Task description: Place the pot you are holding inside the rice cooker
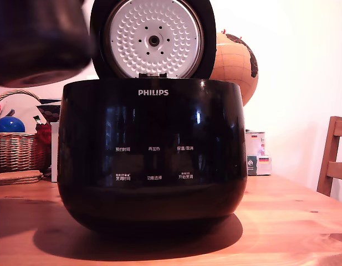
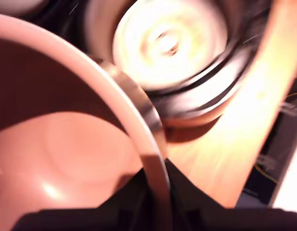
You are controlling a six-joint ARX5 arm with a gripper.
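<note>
The pot [image 1: 37,41] hangs dark and blurred at the exterior view's upper left, above and to the left of the rice cooker [image 1: 151,155]. The glossy black PHILIPS cooker stands on the table with its lid [image 1: 154,39] raised, dimpled silver plate facing the camera. In the wrist view the pot's rim [image 2: 114,106] curves across the picture, its smooth inside [image 2: 57,144] beside it. My gripper [image 2: 157,185] is shut on that rim, one dark finger [image 2: 134,197] on either side. Beyond the rim the cooker [image 2: 170,43] is a blurred bright round shape.
Behind the cooker stands a brown globe [image 1: 237,64]. A wicker basket [image 1: 18,149] with a blue ball, and flat coasters [image 1: 18,177], sit at the exterior view's left. Small boxes [image 1: 258,152] and a wooden chair [image 1: 334,160] are at its right, on and beside the wooden table [image 1: 292,221].
</note>
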